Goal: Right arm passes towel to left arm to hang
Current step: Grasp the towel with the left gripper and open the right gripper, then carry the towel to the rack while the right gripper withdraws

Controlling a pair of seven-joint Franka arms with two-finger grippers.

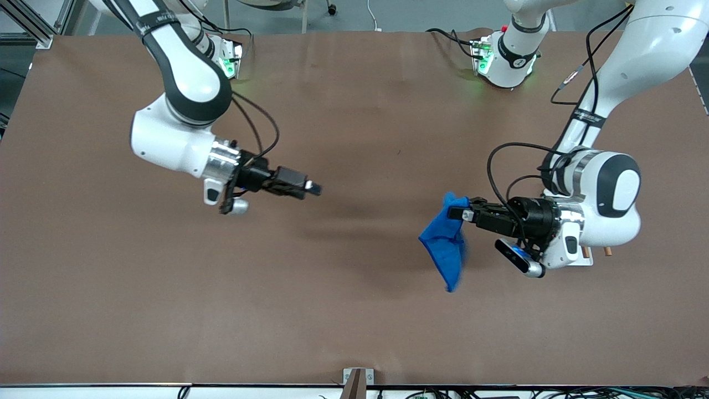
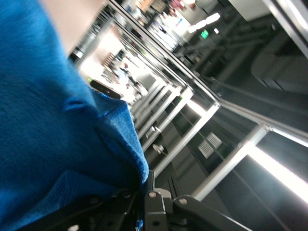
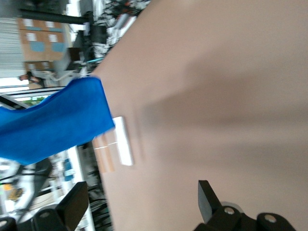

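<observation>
Front view: the left arm (image 1: 604,188) reaches in from its end of the brown table (image 1: 343,310), forearm level, and its left gripper (image 1: 457,213) is clamped on one upper corner of the towel (image 1: 445,244). The bright blue cloth hangs free from that corner in a tapering fold above the table, over the part toward the left arm's end and about midway between front and back. In the left wrist view the towel (image 2: 53,144) fills the left side of the frame just ahead of the fingers; its small loop cannot be made out, perhaps hidden in the folds. The right arm (image 1: 183,122) holds the right gripper (image 1: 314,188) over the table's middle, toward its own end, well apart from the towel. Its fingers (image 3: 207,197) stand spread wide with nothing between them.
</observation>
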